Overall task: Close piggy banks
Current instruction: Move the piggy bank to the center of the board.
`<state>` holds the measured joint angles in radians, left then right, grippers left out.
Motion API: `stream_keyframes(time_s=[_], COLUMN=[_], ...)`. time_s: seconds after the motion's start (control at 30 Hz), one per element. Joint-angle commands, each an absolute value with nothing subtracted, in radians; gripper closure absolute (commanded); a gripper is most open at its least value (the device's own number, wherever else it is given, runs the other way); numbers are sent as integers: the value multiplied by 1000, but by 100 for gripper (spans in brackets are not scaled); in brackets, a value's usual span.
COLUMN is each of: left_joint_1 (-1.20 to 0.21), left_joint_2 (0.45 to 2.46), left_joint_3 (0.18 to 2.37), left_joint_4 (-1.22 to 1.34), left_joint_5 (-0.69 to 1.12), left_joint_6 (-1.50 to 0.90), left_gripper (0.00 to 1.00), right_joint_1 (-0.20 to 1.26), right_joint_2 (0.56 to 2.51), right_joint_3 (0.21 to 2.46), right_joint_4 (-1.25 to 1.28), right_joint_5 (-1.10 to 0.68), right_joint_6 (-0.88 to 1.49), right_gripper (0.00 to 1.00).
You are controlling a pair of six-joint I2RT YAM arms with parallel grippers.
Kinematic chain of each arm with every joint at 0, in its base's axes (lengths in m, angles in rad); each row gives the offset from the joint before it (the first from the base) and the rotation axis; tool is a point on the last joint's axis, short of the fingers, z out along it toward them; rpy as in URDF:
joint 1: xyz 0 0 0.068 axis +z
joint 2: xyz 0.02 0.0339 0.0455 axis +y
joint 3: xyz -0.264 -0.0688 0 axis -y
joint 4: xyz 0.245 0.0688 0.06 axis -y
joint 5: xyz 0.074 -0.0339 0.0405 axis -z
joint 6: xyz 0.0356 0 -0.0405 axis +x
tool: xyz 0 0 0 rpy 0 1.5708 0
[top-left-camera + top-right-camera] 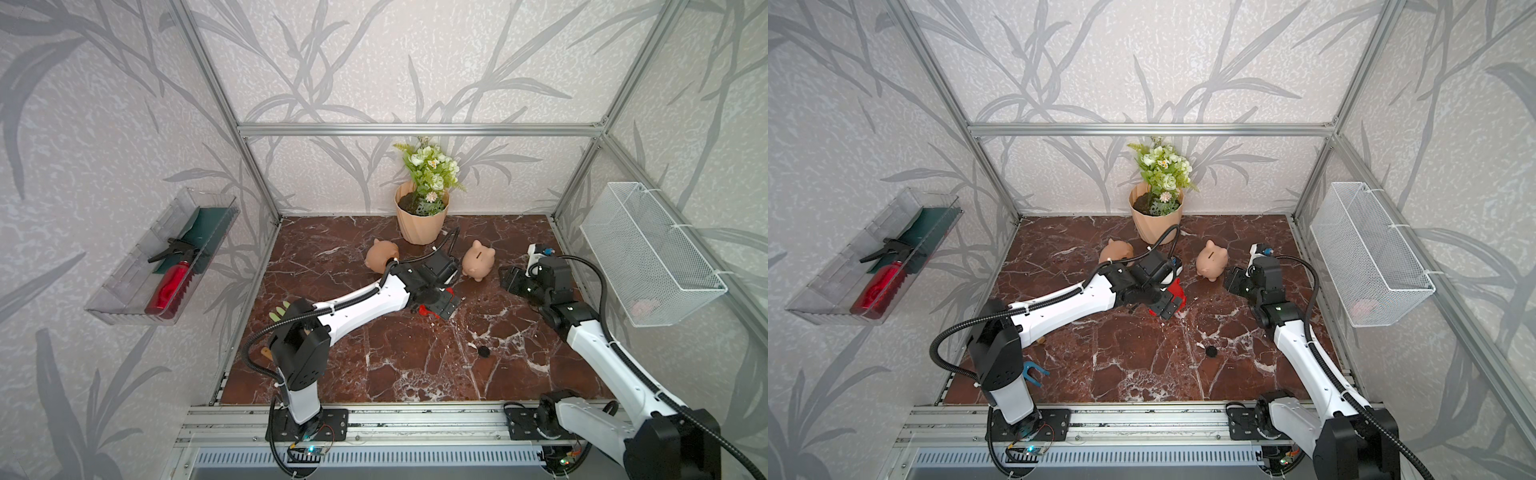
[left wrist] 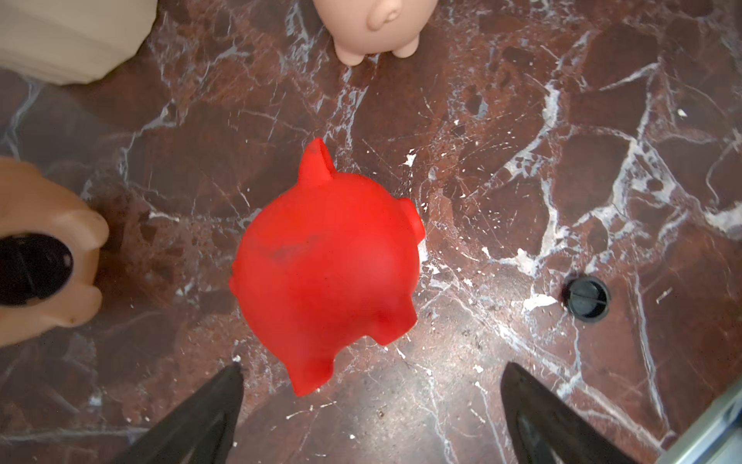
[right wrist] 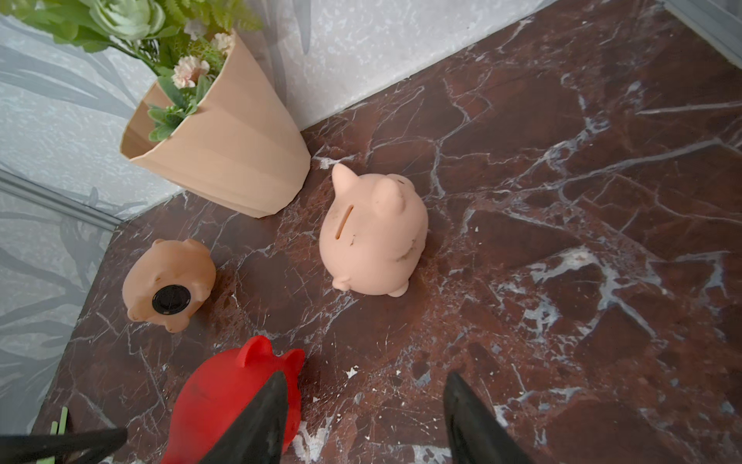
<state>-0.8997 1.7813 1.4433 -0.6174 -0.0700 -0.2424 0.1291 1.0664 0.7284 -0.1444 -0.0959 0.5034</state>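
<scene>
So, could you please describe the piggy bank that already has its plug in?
Find the peach flowerpot with flowers at the back wall. Two tan pigs sit near its base. Yours is the tipped piggy bank, left of the pot in both top views: unlike the upright piggy bank, it lies over and shows a round black plug in its belly.

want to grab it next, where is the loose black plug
The plug lies alone on the table, right of centre in both top views, nearer the front edge than the red pig.
</scene>
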Motion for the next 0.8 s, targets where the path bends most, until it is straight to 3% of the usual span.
stream_keyframes(time_s=[0.0,0.47,0.77], left_joint_1=[-927,-935,-830], left_joint_2=[1753,1968,2051], left_joint_3=[1387,1547,1595], left_joint_4=[-522,-662,-595], left_joint_5=[-214,-444,-430], left_joint_6=[-501,-644,-622], left_gripper=[1,1,1], right_joint_1=[113,91,84], right_joint_2=[1084,1063,1049], right_joint_3=[764,749,724], right_joint_4=[-186,-186,-174], right_joint_5=[-146,-205,-219], right_joint_6=[523,557,566], right_gripper=[38,38,38])
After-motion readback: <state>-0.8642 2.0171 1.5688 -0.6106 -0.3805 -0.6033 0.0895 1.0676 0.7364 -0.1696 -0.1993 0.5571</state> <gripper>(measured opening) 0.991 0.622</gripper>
